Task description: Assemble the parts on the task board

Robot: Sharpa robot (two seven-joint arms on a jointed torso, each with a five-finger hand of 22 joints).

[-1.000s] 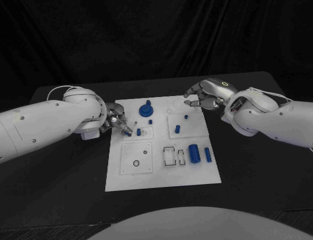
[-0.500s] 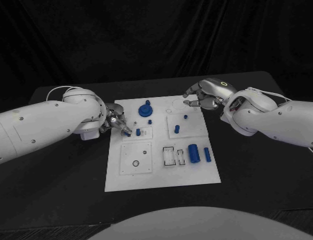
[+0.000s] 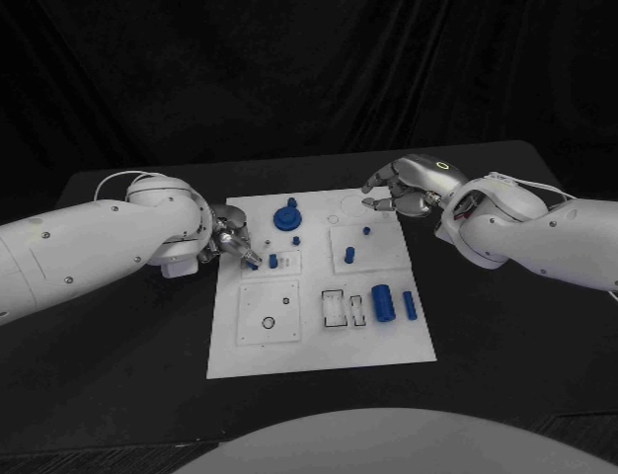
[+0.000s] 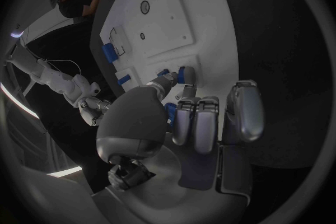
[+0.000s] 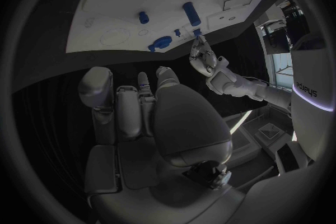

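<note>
The white task board (image 3: 324, 346) lies mid-table with several blue parts on it: a round knob (image 3: 288, 215), short pegs (image 3: 349, 256), a thick cylinder (image 3: 383, 302) and a slim one (image 3: 411, 306). My left hand (image 3: 228, 242) is at the board's left edge and pinches a small blue part (image 3: 253, 263) between thumb and fingers; the same part (image 4: 170, 112) shows beside the thumb in the left wrist view. My right hand (image 3: 402, 194) hovers over the board's far right corner with its fingers curled in, holding nothing.
A black ring (image 3: 268, 323) and rectangular slots (image 3: 335, 306) mark the board's near half. A peg (image 3: 272, 261) stands close to the left fingertips. Black table (image 3: 110, 375) surrounds the board on all sides.
</note>
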